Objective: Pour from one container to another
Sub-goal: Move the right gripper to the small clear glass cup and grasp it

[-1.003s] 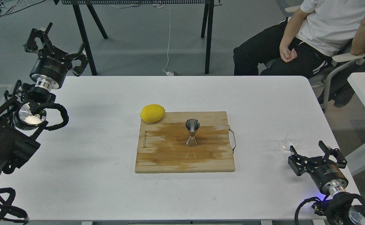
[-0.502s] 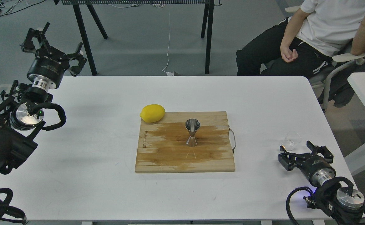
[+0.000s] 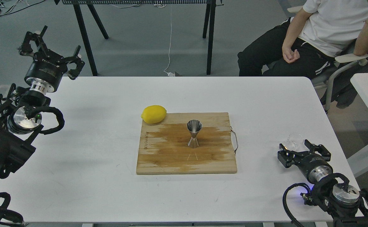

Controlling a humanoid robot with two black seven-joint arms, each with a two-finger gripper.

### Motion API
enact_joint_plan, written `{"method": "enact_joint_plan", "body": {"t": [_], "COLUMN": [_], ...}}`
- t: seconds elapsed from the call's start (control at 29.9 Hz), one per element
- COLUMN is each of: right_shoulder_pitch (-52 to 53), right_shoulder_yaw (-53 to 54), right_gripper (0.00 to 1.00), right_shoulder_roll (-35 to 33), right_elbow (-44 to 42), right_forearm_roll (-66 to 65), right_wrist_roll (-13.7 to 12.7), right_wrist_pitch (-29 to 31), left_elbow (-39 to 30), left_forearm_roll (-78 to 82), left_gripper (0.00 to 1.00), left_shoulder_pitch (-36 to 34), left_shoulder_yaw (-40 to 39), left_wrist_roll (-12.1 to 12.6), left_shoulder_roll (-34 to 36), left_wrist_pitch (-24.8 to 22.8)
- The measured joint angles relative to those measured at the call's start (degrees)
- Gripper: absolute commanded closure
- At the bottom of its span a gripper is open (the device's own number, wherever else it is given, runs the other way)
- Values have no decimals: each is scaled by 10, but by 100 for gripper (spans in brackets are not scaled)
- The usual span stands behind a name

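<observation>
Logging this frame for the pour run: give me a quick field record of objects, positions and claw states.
glass cup: upright on the table, right of the board, empty as far as visible
jigger: upright, mid cutting board
lemon: at the board's far-left corner
right claw: open, just short of the cup, not gripping
left claw: open, raised at the table's far-left, holding nothing

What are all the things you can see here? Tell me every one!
table: 1, white, centre
cutting board: 1, wooden, mid-table
jigger: 1, shiny steel, upright on the board
lemon: 1, yellow, at the board's far left corner
glass cup: 1, clear, right side of the table
black-legged stand: 1, behind the table
person: 1, white shirt, seated far right
left tool: 1, black, open, raised off the table's left corner
right tool: 1, black, open, just before the cup
</observation>
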Motion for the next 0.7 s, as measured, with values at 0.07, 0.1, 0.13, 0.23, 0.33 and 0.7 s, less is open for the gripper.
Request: {"method": "enact_joint_plan", "body": {"t": [0.07, 0.1, 0.13, 0.23, 0.33, 0.7], "right_shoulder_pitch": [4, 4, 6, 13, 20, 24], "right_shoulder_yaw": [0, 0, 0, -1, -2, -1], "right_gripper": [22, 24, 27, 35, 46, 60], "right_shoulder_roll": [1, 1, 2, 8, 15, 19], "right_elbow": [-2, -2, -3, -11, -28, -36], "right_forearm_roll": [0, -1, -1, -1, -1, 0], "right_wrist_roll": [0, 0, 0, 0, 0, -12], "right_wrist_pitch": [0, 0, -1, -4, -6, -2], "left_elbow": [0, -1, -2, -4, -7, -8], "left_forearm_roll": [0, 0, 0, 0, 0, 0], "left_gripper": [0, 0, 0, 0, 0, 0], "left_shoulder_pitch": [0, 0, 0, 0, 0, -1], "left_shoulder_yaw": [0, 0, 0, 0, 0, -1], "left_wrist_roll": [0, 0, -1, -1, -2, -2], "left_shoulder_roll": [0, 0, 0, 0, 0, 3], "left_wrist_pitch": [0, 0, 0, 0, 0, 0]}}
